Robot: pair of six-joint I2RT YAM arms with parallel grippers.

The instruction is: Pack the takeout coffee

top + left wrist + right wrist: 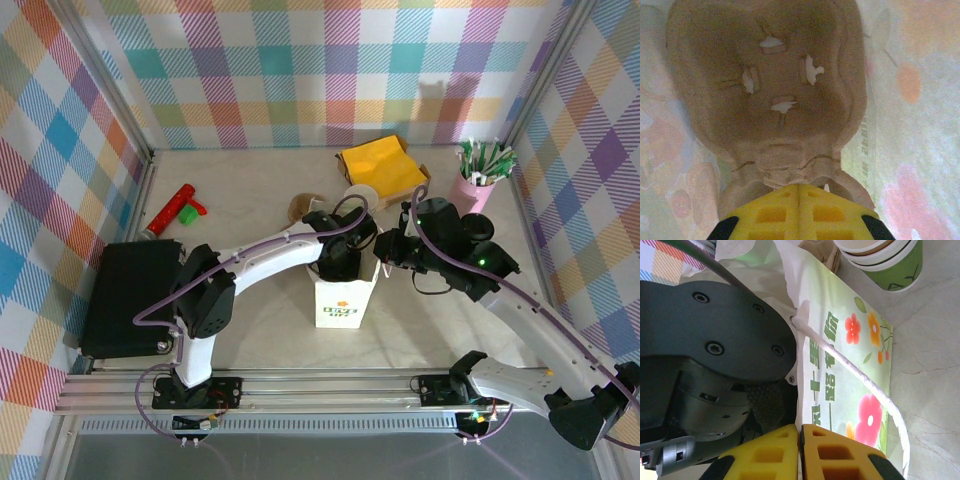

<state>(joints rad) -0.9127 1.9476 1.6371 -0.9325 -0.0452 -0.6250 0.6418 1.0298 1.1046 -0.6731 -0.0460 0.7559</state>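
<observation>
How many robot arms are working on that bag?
2. The left arm reaches from the left, its claw holding a cardboard carrier inside the white bag; the right arm comes from the right, its claw pinching the bag's rim.

One flowered paper bag (347,300) is standing mid-table. One pulp tray (770,90) is sitting inside it. Behind the bag, one stack of green-banded cups (885,262) is showing about three nested rims, one yellow pad (385,165) is lying, and one pink cup of sticks (475,190) is standing. One red tube (172,210) and one black case (130,295) are lying left of the bag.
</observation>
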